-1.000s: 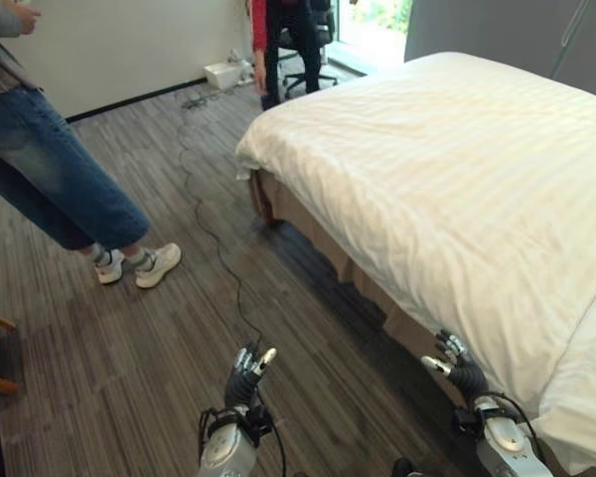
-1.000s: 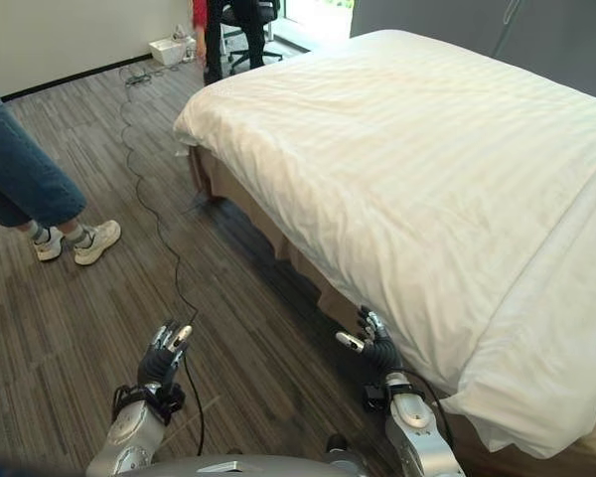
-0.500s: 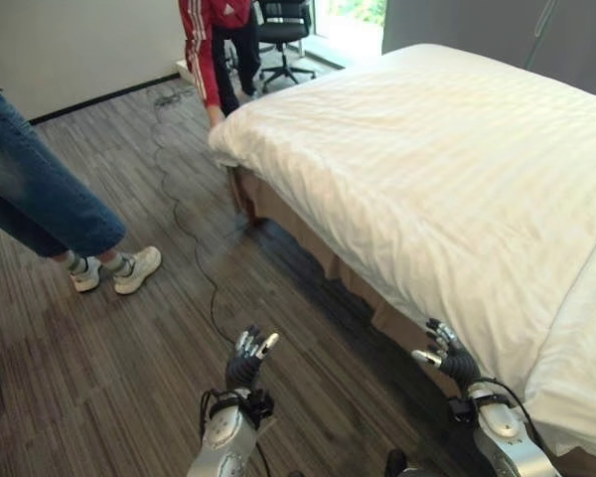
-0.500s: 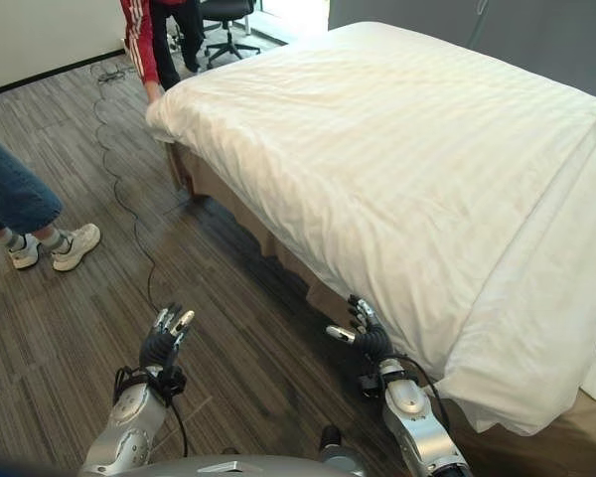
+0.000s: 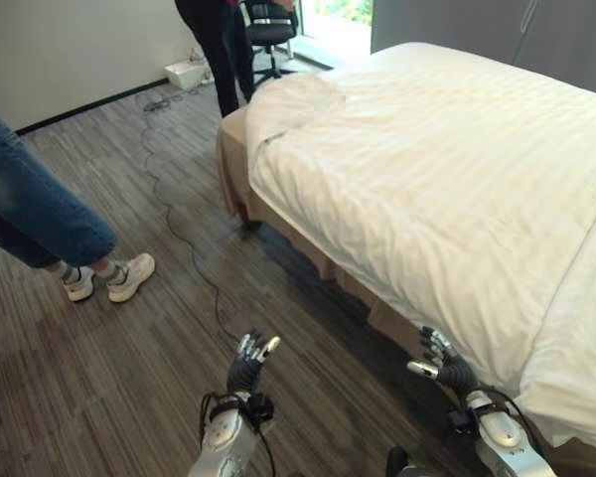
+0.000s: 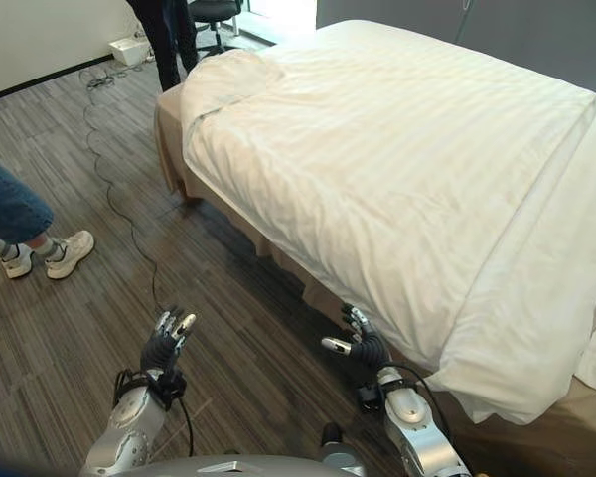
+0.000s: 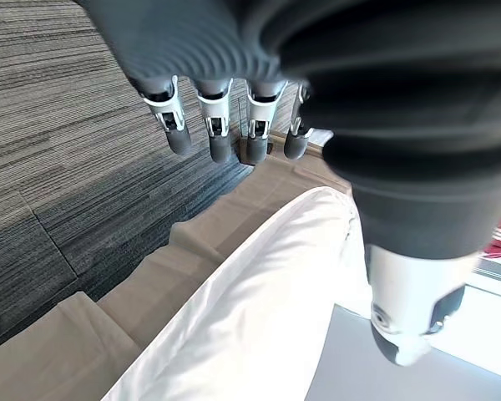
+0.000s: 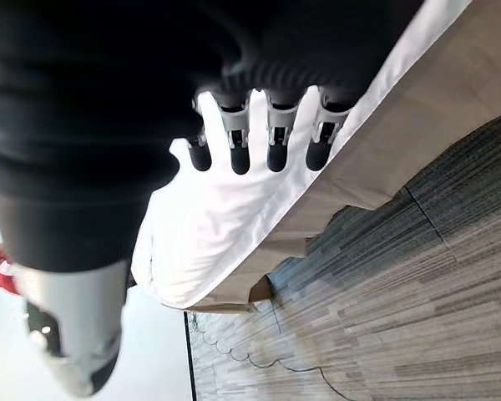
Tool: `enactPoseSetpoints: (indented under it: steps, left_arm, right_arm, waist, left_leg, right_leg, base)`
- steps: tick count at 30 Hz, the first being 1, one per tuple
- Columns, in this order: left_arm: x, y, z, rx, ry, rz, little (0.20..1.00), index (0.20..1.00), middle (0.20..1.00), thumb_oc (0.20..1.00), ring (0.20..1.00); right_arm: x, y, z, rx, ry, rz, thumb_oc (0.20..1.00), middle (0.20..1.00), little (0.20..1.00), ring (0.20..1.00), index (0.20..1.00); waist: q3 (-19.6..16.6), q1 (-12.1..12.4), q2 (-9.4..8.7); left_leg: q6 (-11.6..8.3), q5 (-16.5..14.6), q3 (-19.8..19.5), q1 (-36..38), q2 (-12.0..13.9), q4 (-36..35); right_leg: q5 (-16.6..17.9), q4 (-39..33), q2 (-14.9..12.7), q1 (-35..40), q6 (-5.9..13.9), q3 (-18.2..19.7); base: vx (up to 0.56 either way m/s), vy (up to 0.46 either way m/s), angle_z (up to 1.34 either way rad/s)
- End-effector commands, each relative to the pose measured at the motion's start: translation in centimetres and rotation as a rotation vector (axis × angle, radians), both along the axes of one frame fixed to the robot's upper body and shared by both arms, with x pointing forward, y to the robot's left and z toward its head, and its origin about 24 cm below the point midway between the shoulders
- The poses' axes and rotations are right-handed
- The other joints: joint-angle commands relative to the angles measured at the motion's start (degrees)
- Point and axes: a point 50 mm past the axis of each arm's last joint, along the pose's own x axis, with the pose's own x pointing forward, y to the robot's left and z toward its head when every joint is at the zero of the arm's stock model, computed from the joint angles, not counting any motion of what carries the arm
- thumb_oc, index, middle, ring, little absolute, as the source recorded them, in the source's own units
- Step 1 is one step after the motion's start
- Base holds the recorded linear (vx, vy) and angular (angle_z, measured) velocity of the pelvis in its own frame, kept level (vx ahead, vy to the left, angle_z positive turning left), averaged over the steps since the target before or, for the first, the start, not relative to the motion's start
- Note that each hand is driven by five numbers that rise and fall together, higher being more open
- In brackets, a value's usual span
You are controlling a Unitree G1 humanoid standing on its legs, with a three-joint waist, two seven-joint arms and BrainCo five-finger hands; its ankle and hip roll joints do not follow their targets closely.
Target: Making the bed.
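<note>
A white striped duvet [image 5: 447, 169] covers the bed. Its far left corner [image 5: 288, 99] lies folded back on top, baring the tan corner of the bed base [image 5: 231, 149]. My left hand [image 5: 246, 370] hovers low over the floor, away from the bed, open, its straight fingers [image 7: 213, 125] holding nothing. Close to the duvet's near hanging edge [image 6: 417, 328] is my right hand [image 5: 439, 366], also open; its fingers [image 8: 271, 138] are spread in front of the cloth without touching it.
A person in jeans and white sneakers [image 5: 119, 278] stands on the carpeted floor at the left. Another person in dark trousers [image 5: 219, 50] stands by the bed's far corner, near an office chair [image 5: 268, 25] and a white box [image 5: 184, 72] by the wall.
The duvet's far left corner has been folded back onto the bed, baring the tan base. The person there has straightened up. The view has shifted; my hands have hardly moved.
</note>
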Motion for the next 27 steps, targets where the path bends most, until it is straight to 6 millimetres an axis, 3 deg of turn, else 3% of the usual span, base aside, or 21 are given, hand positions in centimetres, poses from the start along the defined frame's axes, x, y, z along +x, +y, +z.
enactPoseSetpoints:
  steps: [1,6,7,13,17,19,20,22,23,25,27]
  left_arm:
    - [0.8,0.9,1.2,0.044,-0.086,-0.009,1.000,1.000,1.000,1.000,1.000]
    - [0.8,0.8,1.2,0.034,-0.089,-0.003,1.000,1.000,1.000,1.000,1.000]
    - [2.9,5.6,4.2,0.092,-0.247,0.218,1.000,1.000,1.000,1.000,1.000]
    - [2.0,5.0,2.9,0.078,-0.175,0.186,1.000,1.000,1.000,1.000,1.000]
    - [2.2,4.9,3.3,0.044,-0.199,0.192,1.000,1.000,1.000,1.000,1.000]
    - [2.8,4.6,3.8,0.052,-0.225,0.173,1.000,1.000,1.000,1.000,1.000]
    - [3.2,4.2,4.2,0.041,-0.250,0.164,1.000,1.000,1.000,1.000,1.000]
    - [4.0,3.6,4.8,0.009,-0.292,0.153,1.000,1.000,1.000,1.000,1.000]
    - [4.3,3.1,5.0,-0.009,-0.299,0.144,1.000,1.000,1.000,1.000,1.000]
    - [4.3,3.1,5.0,-0.015,-0.301,0.151,1.000,1.000,1.000,1.000,1.000]
    - [4.1,3.3,4.9,0.008,-0.298,0.143,1.000,1.000,1.000,1.000,1.000]
  right_arm:
    - [1.5,1.5,2.1,0.035,-0.120,0.096,1.000,1.000,1.000,1.000,1.000]
    - [1.4,1.3,2.2,0.086,-0.117,0.077,1.000,1.000,1.000,1.000,1.000]
    - [3.9,-2.7,3.2,0.161,-0.174,-0.177,1.000,1.000,1.000,1.000,1.000]
    - [4.5,-2.0,3.4,0.123,-0.161,-0.094,1.000,1.000,1.000,1.000,1.000]
    - [4.8,-1.4,3.8,0.115,-0.171,-0.047,1.000,1.000,1.000,1.000,1.000]
    - [4.8,-1.4,3.8,0.140,-0.176,-0.057,1.000,1.000,1.000,1.000,1.000]
    - [4.6,-1.6,3.8,0.155,-0.176,-0.066,1.000,1.000,1.000,1.000,1.000]
    - [4.3,-1.9,3.4,0.148,-0.158,-0.066,1.000,1.000,1.000,1.000,1.000]
    - [3.9,-2.2,2.7,0.113,-0.125,-0.069,1.000,1.000,1.000,1.000,1.000]
    - [3.7,-2.9,2.9,0.080,-0.132,-0.082,1.000,1.000,1.000,1.000,1.000]
    - [3.1,-3.3,3.1,0.090,-0.142,-0.083,1.000,1.000,1.000,1.000,1.000]
  waist:
    - [-2.04,-0.81,-1.16]
    - [-2.41,-1.02,-0.99]
    - [1.06,3.56,-3.36]
    - [0.96,4.92,-4.02]
    - [1.22,5.63,-4.25]
    - [2.03,5.74,-4.67]
    - [3.02,5.54,-4.70]
    - [5.18,6.01,-4.46]
    - [5.64,6.49,-3.93]
    - [5.16,6.24,-3.49]
    - [4.57,6.39,-2.64]
  left_leg:
    - [-0.69,-0.55,-2.27,-0.90,0.35,0.33]
    - [-0.87,-0.52,-2.13,-0.90,0.49,0.33]
    - [1.95,0.91,-11.31,-5.43,-3.14,3.39]
    - [1.87,1.06,-12.46,-4.52,-2.84,3.35]
    - [1.35,0.95,-13.18,-4.88,-2.37,4.39]
    - [0.68,0.04,-12.61,-7.58,-1.85,9.42]
    - [-0.12,-0.67,-12.86,-10.97,-2.09,15.18]
    - [-1.69,1.69,-14.69,-16.53,-2.59,22.16]
    - [-2.23,3.38,-16.22,-18.70,-2.28,21.90]
    - [-2.39,4.45,-14.79,-18.87,1.01,15.32]
    - [-3.37,9.25,-13.29,-20.78,5.37,7.79]
  right_leg:
    - [-1.69,2.52,-1.31,-0.99,3.39,4.96]
    - [-1.71,2.22,-1.14,-0.77,3.31,5.03]
    - [-3.56,6.39,2.64,-3.01,1.24,10.68]
    - [-4.80,7.19,2.94,-1.84,0.52,8.89]
    - [-5.40,7.69,3.30,-1.53,0.17,7.33]
    - [-5.80,7.47,2.88,-1.38,-0.21,5.77]
    - [-6.08,7.39,2.49,-1.37,-0.68,4.74]
    - [-6.35,6.70,2.28,-0.43,-1.52,3.87]
    - [-6.56,5.85,2.17,0.21,-1.46,3.19]
    - [-6.76,4.61,1.33,1.21,-0.45,1.91]
    - [-7.96,4.45,0.87,2.08,0.20,1.51]
  base:
    - [0.00,0.000,0.00]
    - [0.00,0.000,0.00]
    - [0.00,0.000,0.00]
    - [0.03,-0.033,0.07]
    - [0.03,-0.073,0.14]
    - [-0.03,-0.095,0.30]
    - [-0.09,-0.069,0.61]
    - [-0.07,-0.028,0.86]
    - [0.04,0.055,0.85]
    - [0.17,0.117,0.61]
    - [0.27,0.166,0.31]
